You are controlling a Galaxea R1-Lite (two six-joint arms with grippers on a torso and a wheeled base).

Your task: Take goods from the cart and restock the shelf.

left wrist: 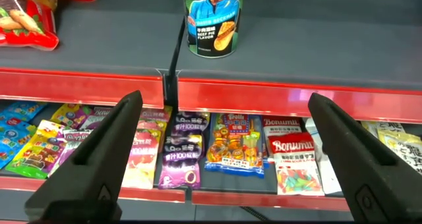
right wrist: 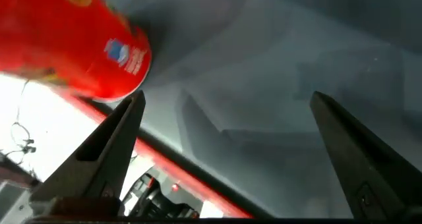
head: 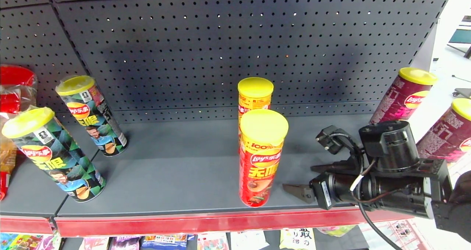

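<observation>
My right jaws gape empty beside red can [head: 261,158], upright at shelf [head: 176,176] front for display, I judge; left jaws gape too.

- The far yellow can [head: 255,92] stands mostly hidden behind the near red can [head: 262,161].
- The near purple can [head: 450,132] runs off the right edge, and my right arm [head: 386,184] covers its base.
- The red-topped pack [head: 14,77] at the far left is cut off.

Red can [head: 259,169] upright on shelf [head: 173,176]
</observation>
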